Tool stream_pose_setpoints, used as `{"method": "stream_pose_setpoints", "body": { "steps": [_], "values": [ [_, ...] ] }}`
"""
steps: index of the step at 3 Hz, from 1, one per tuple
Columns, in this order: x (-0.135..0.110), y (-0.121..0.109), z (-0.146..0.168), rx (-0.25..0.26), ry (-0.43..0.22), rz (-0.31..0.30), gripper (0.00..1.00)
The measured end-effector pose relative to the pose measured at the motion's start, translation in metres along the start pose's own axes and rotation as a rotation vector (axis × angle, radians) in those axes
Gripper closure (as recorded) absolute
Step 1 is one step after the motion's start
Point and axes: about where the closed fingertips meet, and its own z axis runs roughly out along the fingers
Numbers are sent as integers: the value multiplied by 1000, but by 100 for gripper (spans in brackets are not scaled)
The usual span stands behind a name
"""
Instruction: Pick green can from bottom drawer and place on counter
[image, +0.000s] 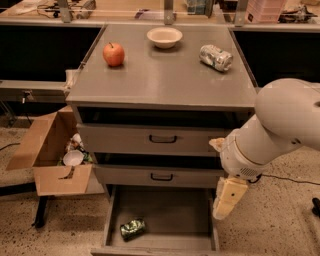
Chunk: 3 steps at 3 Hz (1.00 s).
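The green can (132, 228) lies on its side on the floor of the open bottom drawer (170, 210), near its front left. The counter (165, 80) is the grey top of the three-drawer cabinet. My gripper (227, 198) hangs down from the big white arm (275, 130) at the right, just beside the drawer's right wall. It is above the drawer floor, well right of the can, and holds nothing that I can see.
On the counter stand a red apple (114, 54), a white bowl (164, 36) and a silver-white can (216, 57) on its side. The two upper drawers are shut. An open cardboard box (50, 155) with rubbish stands left of the cabinet.
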Motion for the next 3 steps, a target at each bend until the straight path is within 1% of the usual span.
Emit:
{"method": "stream_pose_setpoints", "body": {
  "steps": [1, 2, 3],
  "values": [
    [7, 7, 51, -35, 2, -6, 0],
    [18, 23, 128, -80, -6, -28, 0],
    [29, 45, 214, -132, -60, -26, 0]
  ]
}}
